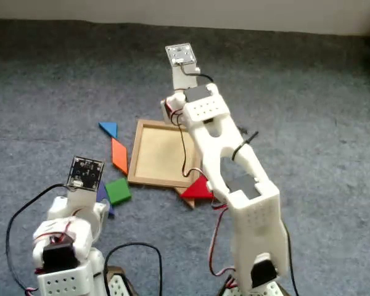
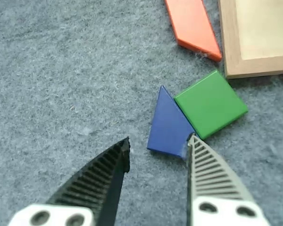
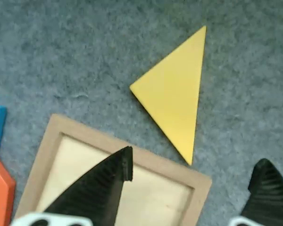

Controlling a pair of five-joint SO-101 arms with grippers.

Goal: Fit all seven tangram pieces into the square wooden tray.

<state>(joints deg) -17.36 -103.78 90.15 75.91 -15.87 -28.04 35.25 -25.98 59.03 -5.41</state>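
No piece is yet seated in the square wooden tray [image 1: 137, 152]. The yellow triangle [image 3: 177, 96] is found just past its far rim, ahead of the spread right gripper [image 3: 195, 165]. The left gripper [image 2: 159, 142], likewise spread, is poised over the blue triangle [image 2: 167, 128].

A grey-blue, felt-like surface [image 1: 320, 105] spreads beneath and all around both claws. Its fuzzy nap shows inside the spread of the left claw [image 2: 159, 138] and again off to either side of the right claw [image 3: 195, 167]. Well beyond the right claw, along the far edge of the surface, runs 1 pale band [image 1: 246, 12], possibly a wall; I cannot tell which.
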